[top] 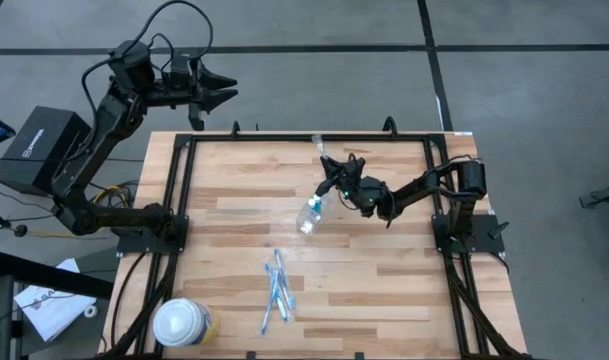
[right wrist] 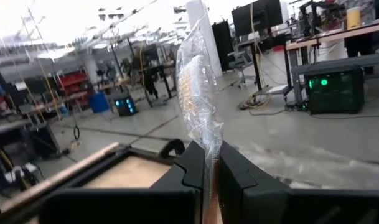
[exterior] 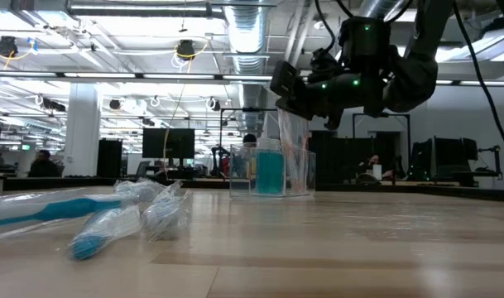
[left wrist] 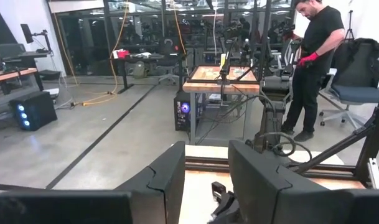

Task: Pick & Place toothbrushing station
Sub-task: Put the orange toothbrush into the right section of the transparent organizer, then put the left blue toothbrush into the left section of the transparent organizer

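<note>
A small clear cup (top: 310,216) stands upright on the table's middle with a blue tube (exterior: 269,170) in it. Several wrapped blue and white toothbrushes (top: 277,290) lie flat toward the near edge and also show in the low view (exterior: 111,217). My right gripper (top: 330,184) is above the cup and just beyond it, shut on a toothbrush in a clear wrapper (right wrist: 198,81). My left gripper (top: 220,95) is open and empty, raised beyond the table's far left corner. My right gripper pinches the wrapped toothbrush (right wrist: 208,152) between its two fingers, through the clear wrapper. The fingers come about level from the table's right and lie across the brush. The brush is clear of the table and tilted. One end (top: 317,141) sticks out toward the far edge. The other end (exterior: 295,147) reaches down to the cup; whether it is inside the cup, I cannot tell.
A large round white-topped yellowish container (top: 180,322) stands at the table's near left corner. A black frame (top: 182,190) runs along the table's left, far and right edges. A person (left wrist: 313,62) stands in the room beyond the table.
</note>
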Controlling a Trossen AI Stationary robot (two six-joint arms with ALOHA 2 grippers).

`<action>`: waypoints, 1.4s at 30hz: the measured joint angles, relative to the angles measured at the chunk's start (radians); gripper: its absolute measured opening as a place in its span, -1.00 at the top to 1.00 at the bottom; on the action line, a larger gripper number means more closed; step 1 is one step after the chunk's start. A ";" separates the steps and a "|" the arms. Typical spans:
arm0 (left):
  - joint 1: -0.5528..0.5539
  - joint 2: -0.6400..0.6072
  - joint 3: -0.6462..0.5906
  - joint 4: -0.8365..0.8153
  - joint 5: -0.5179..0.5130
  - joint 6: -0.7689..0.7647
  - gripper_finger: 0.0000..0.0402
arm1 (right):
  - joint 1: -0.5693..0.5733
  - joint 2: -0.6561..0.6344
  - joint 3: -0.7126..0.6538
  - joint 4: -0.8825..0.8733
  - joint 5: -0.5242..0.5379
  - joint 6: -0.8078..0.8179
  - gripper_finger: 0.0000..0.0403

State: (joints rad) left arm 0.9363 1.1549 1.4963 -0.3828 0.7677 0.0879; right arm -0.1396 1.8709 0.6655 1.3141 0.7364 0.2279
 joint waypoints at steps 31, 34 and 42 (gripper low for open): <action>-0.064 0.001 -0.135 0.034 0.001 0.011 0.42 | 0.093 0.000 -0.108 0.004 0.075 0.061 0.35; -0.074 0.000 -0.135 0.050 0.001 0.010 0.43 | 0.102 0.000 -0.108 0.007 0.077 0.061 0.18; -0.111 0.000 -0.135 0.055 0.000 0.002 0.42 | 0.144 -0.039 -0.108 0.111 0.077 -0.027 -0.08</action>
State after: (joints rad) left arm 0.8249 1.1549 1.3609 -0.3279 0.7681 0.0895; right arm 0.0047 1.8323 0.5579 1.4252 0.8131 0.2011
